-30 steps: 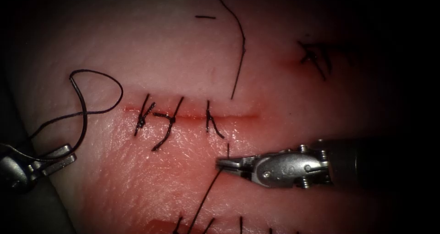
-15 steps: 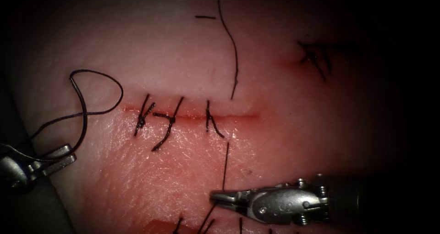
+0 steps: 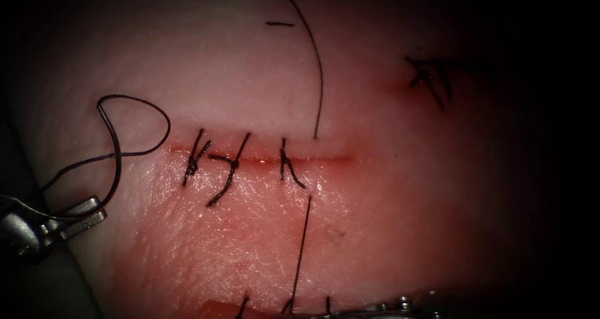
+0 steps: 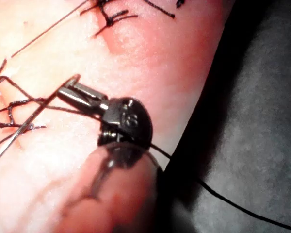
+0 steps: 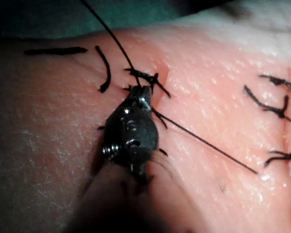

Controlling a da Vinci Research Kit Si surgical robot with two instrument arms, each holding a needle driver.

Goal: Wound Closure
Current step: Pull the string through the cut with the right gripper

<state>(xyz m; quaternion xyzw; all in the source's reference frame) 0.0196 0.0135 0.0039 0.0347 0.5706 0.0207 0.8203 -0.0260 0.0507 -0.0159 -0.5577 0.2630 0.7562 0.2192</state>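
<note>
Drawing thread [image 3: 301, 250] taut below the cut [image 3: 312, 159], the right tool [image 5: 142, 93], jaws clamped on the strand, has dropped to the endoscope view's lower edge. A steady pull in line with the stitch should spare the tissue [image 3: 387, 219], I'd judge. Left tool [image 3: 87, 211], left of the cut, grips the curved needle, its thread looped beside it.
</note>
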